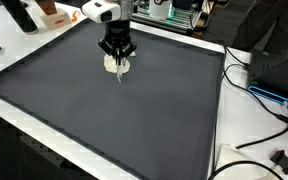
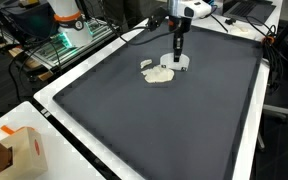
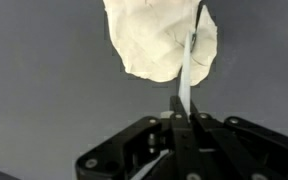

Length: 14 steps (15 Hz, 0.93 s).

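Single arm over a dark mat [image 1: 104, 120] that covers most of the tabletop in both exterior views.

Gripper [image 3: 184, 116]: pointing straight down at the mat, seen near the far edge in an exterior view [image 1: 118, 60] and toward the far right part in an exterior view [image 2: 177, 57]. In the wrist view the two fingers are drawn close together and clenched on a broad, thin white plate, seen edge-on. The plate runs from between the fingertips away from the wrist camera and across the right part of a white lump [image 3: 156, 38].

White lump: lies flat on the mat, directly below the gripper. Outline irregular and rounded, surface soft-looking; material cannot be told. In an exterior view [image 2: 160, 74] it sits just beside the fingers, with a smaller white scrap [image 2: 146, 65] near it on the mat. In an exterior view [image 1: 127, 67] the fingers partly hide it.

Plate: in an exterior view [image 1: 119, 77] it shows as a fine pale line reaching past the near edge of the lump. Whether its far end touches the lump or the mat cannot be told.

Surroundings: cardboard box [image 2: 22, 150] at a near corner off the mat; black cables [image 1: 259, 150] on the white table edge beside the mat.
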{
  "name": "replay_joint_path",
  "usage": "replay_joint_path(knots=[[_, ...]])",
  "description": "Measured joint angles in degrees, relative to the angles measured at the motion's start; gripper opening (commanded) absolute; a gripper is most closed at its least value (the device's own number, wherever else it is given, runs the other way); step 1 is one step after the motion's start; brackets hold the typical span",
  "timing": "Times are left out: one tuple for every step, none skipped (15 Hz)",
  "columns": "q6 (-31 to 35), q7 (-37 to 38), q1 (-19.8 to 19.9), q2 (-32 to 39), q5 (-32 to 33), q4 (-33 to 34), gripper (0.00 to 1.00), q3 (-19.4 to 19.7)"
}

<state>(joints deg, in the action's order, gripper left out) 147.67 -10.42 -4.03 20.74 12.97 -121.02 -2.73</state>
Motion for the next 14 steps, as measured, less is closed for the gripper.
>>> replay_joint_path(knots=[[0.0,0.0,0.0,-0.31,0.0,-0.44,0.01,0.0],[0.0,0.0,0.0,-0.64,-0.02,-0.91,0.01,-0.01],[0.0,0.0,0.0,-0.97,-0.04,-1.42,0.01,-0.04],[0.01,-0.14,0.02,-1.36,-0.15,-1.93,0.01,-0.14],[0.0,-0.55,0.06,-1.74,-0.38,-2.48,0.01,-0.3],[0.0,-1.46,0.19,-2.07,-0.83,-3.0,0.01,-0.62],[0.0,-2.83,0.44,-2.42,-1.59,-3.53,0.01,-1.12],[0.0,-4.53,0.78,-2.73,-2.58,-4.05,0.01,-1.74],[0.0,-6.46,1.17,-2.98,-3.81,-4.56,0.01,-2.48],[0.0,-8.57,1.65,-3.2,-5.19,-5.08,0.01,-3.33],[0.0,-10.49,2.1,-3.29,-6.36,-5.5,0.01,-4.11],[0.0,-11.67,2.42,-3.32,-6.98,-5.74,0.01,-4.56],[0.0,-12.46,2.61,-3.36,-7.23,-5.87,0.01,-4.77],[0.0,-12.56,2.67,-3.42,-7.25,-5.93,0.01,-4.8]])
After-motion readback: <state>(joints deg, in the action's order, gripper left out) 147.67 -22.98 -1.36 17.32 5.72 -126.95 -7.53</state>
